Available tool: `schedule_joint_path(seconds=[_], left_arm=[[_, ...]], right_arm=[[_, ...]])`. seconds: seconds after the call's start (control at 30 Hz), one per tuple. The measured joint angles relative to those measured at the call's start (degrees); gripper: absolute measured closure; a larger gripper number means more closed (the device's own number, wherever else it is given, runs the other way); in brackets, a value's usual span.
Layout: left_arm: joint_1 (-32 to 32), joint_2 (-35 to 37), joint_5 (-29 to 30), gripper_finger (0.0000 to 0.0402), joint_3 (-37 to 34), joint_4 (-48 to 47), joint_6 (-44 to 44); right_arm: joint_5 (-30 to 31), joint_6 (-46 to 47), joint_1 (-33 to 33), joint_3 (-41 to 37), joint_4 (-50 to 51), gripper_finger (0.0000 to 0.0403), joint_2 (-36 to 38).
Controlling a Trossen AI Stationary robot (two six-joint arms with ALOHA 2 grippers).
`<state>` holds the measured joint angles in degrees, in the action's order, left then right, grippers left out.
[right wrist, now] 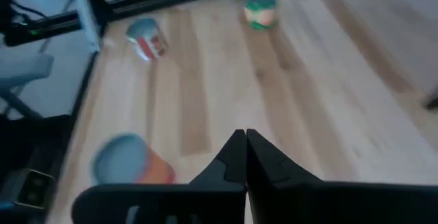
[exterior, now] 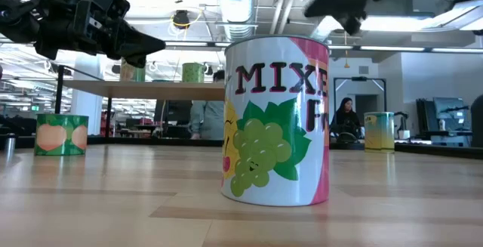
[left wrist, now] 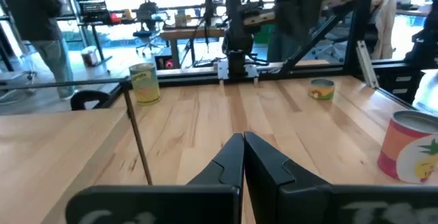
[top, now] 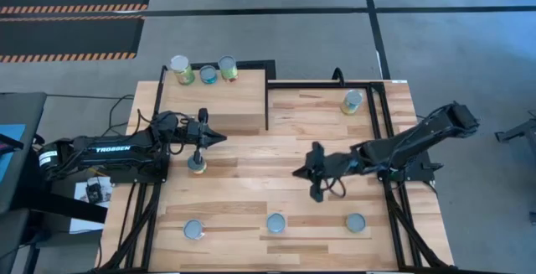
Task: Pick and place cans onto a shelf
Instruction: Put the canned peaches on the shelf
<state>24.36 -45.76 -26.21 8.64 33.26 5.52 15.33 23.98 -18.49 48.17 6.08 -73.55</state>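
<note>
The pale plywood shelf (top: 226, 102) stands at the table's far left and bears three cans (top: 207, 74). It also shows in the low view (exterior: 151, 88). My left gripper (top: 221, 138) is shut and empty, raised just in front of the shelf's near edge, and it shows in its wrist view (left wrist: 243, 145). A green-labelled can (top: 197, 164) stands on the table beside it. My right gripper (top: 296, 173) is shut and empty above the table's middle, and it shows in its wrist view (right wrist: 245, 142). Three cans (top: 275, 222) stand along the near edge. One yellow can (top: 353, 100) stands at the far right.
The near-middle can fills the low view (exterior: 275, 118). Dark metal frame rails (top: 381, 115) run along the table's left and right edges. Bare planks lie between the two grippers. People show in the room behind the table (exterior: 346, 118).
</note>
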Motion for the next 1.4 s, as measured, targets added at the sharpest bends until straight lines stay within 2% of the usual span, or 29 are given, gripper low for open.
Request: schedule_joint_path(seconds=[0.27,0.5,0.63,0.77,0.83,0.97,1.13,1.23,1.4], left_arm=[[0.0,-0.39,0.0,0.04,0.02,0.45,1.15],[0.0,0.03,-0.59,0.04,0.02,-0.95,1.11],[-0.04,0.04,-0.36,0.04,0.04,-1.57,-2.47],[-1.55,0.02,1.31,0.04,0.2,-6.17,-2.77],[-2.89,0.02,3.67,0.04,1.38,-10.81,-1.97],[-6.07,0.0,9.01,0.04,4.54,-18.84,0.35],[-9.21,0.02,15.09,0.04,10.09,-30.45,-0.88],[-10.85,0.0,21.54,0.04,14.19,-40.21,-3.55],[-13.35,-0.02,29.29,0.0396,21.7,-57.8,-11.03]], right_arm=[[-1.72,-0.41,-6.0,16.81,13.63,0.0379,-15.0],[-1.91,-1.72,-9.99,30.01,20.95,0.0328,-25.11],[-0.92,-3.89,-10.98,31.67,25.15,0.0321,-27.53],[2.58,-7.4,-11.33,27.19,24.29,0.0378,-26.04],[2.62,-8.19,-10.11,23.49,19.64,0.0392,-24.14],[2.82,-13.67,-5.94,12.7,5.28,0.0391,-18.22],[-0.07,-21.4,3.32,-2.3,-15.28,0.0395,-10.54],[-4.82,-24.94,11.05,-12.27,-33.49,0.0397,-7.88],[-18.26,-25.98,22.59,-24.55,-59.75,0.0397,-9.86]])
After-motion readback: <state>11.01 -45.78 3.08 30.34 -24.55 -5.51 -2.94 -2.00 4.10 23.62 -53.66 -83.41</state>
